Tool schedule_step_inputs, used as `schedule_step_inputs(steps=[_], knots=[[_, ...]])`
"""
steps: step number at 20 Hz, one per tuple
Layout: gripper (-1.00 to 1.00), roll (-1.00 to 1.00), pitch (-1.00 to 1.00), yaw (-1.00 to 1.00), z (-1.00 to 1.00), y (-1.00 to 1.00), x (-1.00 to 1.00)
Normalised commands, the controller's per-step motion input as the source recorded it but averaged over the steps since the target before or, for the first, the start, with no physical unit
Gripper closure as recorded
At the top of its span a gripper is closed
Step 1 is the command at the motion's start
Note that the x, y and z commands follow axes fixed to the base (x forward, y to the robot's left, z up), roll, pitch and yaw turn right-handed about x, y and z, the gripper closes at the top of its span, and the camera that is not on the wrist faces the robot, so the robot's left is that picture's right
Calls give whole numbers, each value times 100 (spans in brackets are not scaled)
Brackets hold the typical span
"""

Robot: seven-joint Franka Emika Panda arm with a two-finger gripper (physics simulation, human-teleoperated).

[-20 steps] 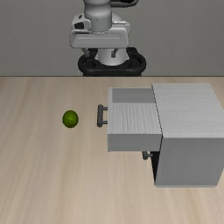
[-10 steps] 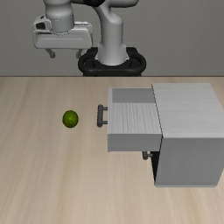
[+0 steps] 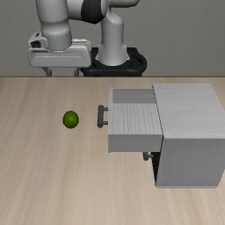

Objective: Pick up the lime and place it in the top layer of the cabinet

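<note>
Exterior view: a pale wooden worktop [image 3: 44,185] in front of a grey wall, with a white robot arm [image 3: 66,13] rising from a black base [image 3: 134,61] at its far edge; the arm bends toward the exterior view's left, and its gripper [image 3: 60,70] hangs in the air over the far edge of the worktop, pointing down; whether the gripper is open or closed cannot be told, and it is well apart from the fruit and has no hold of it; a small green lime [image 3: 70,119] lies bare on the worktop, below the gripper in the frame and toward the exterior view's left; to the lime's right, near it but not touching, stands a grey cabinet [image 3: 189,132]; the cabinet's top drawer [image 3: 134,127] is pulled out toward the lime, its inside showing as a grey ribbed surface; a dark handle [image 3: 101,116] on the drawer's front faces the lime; a small dark part [image 3: 148,156] sticks out below the drawer, too small to identify.
</note>
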Motion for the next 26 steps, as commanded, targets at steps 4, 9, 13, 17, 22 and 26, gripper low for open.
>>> schedule_step_inputs(steps=[4, 9, 13, 17, 22, 26], knots=[[-100, 0, 0, 0, -100, 0, 0], [-100, 0, 0, 0, -100, 0, 0], [-100, 0, 0, 0, -100, 0, 0], [100, 0, 0, 0, -75, 0, 0], [100, 0, 0, 0, 0, 0, 0], [100, 0, 0, 0, 25, 0, 0]])
